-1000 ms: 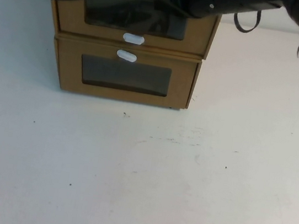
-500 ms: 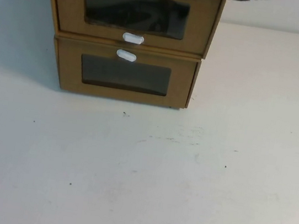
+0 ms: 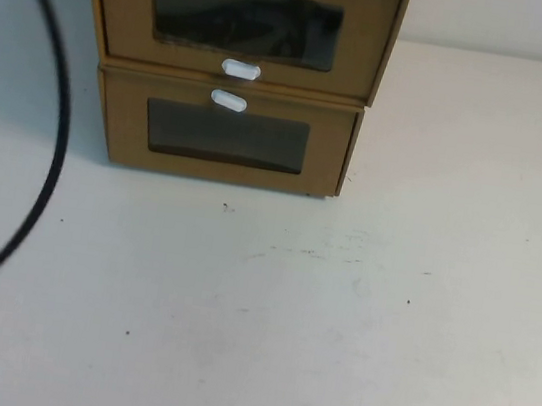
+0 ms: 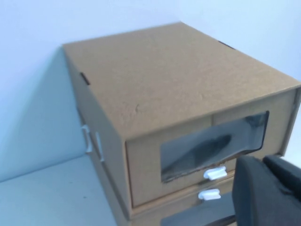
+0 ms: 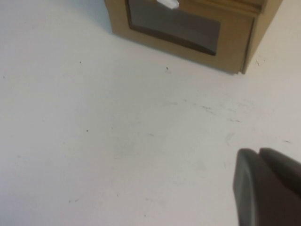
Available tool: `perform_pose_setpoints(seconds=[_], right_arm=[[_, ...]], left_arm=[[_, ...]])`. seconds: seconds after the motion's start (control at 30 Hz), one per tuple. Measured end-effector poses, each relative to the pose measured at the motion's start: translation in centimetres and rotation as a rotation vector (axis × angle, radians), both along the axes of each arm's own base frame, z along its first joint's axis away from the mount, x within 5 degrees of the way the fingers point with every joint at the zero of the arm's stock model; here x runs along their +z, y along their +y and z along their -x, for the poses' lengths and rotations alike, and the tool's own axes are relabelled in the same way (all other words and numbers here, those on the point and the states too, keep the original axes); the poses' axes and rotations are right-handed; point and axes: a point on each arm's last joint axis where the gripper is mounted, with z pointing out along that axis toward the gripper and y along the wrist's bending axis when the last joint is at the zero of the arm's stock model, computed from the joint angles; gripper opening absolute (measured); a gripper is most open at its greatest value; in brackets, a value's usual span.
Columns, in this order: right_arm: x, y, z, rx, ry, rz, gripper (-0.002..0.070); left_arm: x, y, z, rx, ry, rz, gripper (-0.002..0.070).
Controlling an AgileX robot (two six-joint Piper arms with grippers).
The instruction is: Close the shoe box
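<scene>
**Inspector:** White bench (image 3: pixel 267 303), lightly scuffed and speckled, against a pale wall. Two brown cardboard boxes stand stacked at the far side, left of centre in the high view.

**Clerk:** Which is the shoe box?

**Inspector:** The upper one. The shoe box (image 3: pixel 241 19) has a clear window in its front and a small white pull tab (image 3: pixel 240 69) below that window. It rests directly on the lower box (image 3: pixel 225 136), whose own white tab (image 3: pixel 229 101) sits above its window, so the two tabs lie just beside each other at the seam.

**Clerk:** Condition of the drawer?

**Inspector:** Its front sits level with the box's frame in the high view; the left wrist view shows only a thin seam around it. A dark shape shows behind the window.

**Clerk:** Left gripper?

**Inspector:** The left gripper (image 4: pixel 270 193) appears only as a dark mass at the edge of the left wrist view, raised near the shoe box's front corner and apart from it. I cannot tell how its fingers stand. A black cable (image 3: pixel 44 131) curves across the left of the high view.

**Clerk:** Right gripper?

**Inspector:** The right gripper (image 5: pixel 268 188) hangs over bare bench, well apart from both boxes; a dark piece of it shows at the right edge of the high view. Finger state: cannot tell.
</scene>
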Motion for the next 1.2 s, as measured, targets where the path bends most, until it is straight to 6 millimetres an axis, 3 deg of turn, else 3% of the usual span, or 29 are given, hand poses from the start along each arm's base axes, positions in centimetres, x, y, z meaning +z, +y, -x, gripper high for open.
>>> perform_pose_setpoints(seconds=[0.23,0.33,0.43,0.53,0.77,0.97,1.2], right_arm=[[-5.6,-3.3,5.9,-0.054,-0.096,-0.111,-0.0013],[-8.0,-4.1,7.0,-0.074,-0.185,-0.169,-0.0013],[-10.2,-4.5,7.5,-0.092,-0.263,-0.218,-0.0013],[-12.4,-4.7,7.5,-0.112,-0.323,-0.260,-0.0013],[-17.5,-4.6,6.6,-0.156,-0.379,-0.299,-0.0013],[-20.4,-4.8,6.4,-0.186,-0.425,-0.323,-0.0013],[-22.5,-4.9,6.6,-0.190,-0.368,-0.289,-0.0013]], left_arm=[[-7.1,1.6,9.0,0.120,-0.169,0.030,-0.0004],[-10.4,2.2,12.6,0.150,-0.267,0.040,-0.0004],[-13.4,2.6,15.0,0.174,-0.354,0.058,-0.0004],[-16.0,2.8,15.0,0.198,-0.358,0.067,-0.0004],[-20.8,2.9,13.0,0.227,-0.193,0.071,-0.0004],[-24.8,3.4,12.0,0.302,-0.108,0.062,-0.0004],[-25.4,3.5,12.0,0.306,-0.093,0.057,-0.0004]])
